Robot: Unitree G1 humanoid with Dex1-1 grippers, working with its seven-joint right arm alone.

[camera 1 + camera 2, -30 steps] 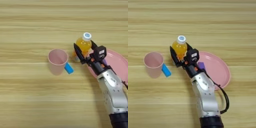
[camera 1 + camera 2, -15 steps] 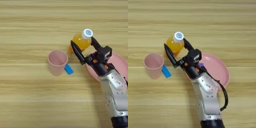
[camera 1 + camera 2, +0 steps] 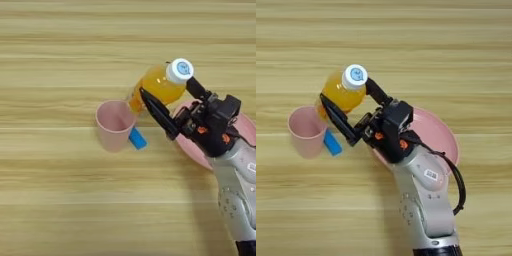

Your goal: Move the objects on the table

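Orange-drink bottle (image 3: pixel 342 91): small, clear body filled with orange liquid, white cap (image 3: pixel 354 76) bearing a blue mark. It is tilted, cap toward the viewer and up-right, base toward the pink cup (image 3: pixel 306 131), and appears raised off the table (image 3: pixel 406 45) in the grasp of the right gripper (image 3: pixel 353 112). The two black fingers (image 3: pixel 338 120) are spread to the bottle's width and closed against its sides, one along the lower-left of the body, the other reaching up just right of the cap. Relative to the bottle: the pink cup stands upright just below-left of its base; a small blue block (image 3: pixel 332 142) lies on the table against the cup's right side, below the bottle; the pink plate (image 3: pixel 448 142) lies to the lower right, largely covered by the gripper housing and silver forearm (image 3: pixel 423 200). The purple block is not visible in either view. Versus one second ago: the bottle then stood upright just beside the plate's left rim with the fingers around it; it now sits higher in the picture, tilted, and nearer the cup. Cup, blue block and plate are unchanged in position.
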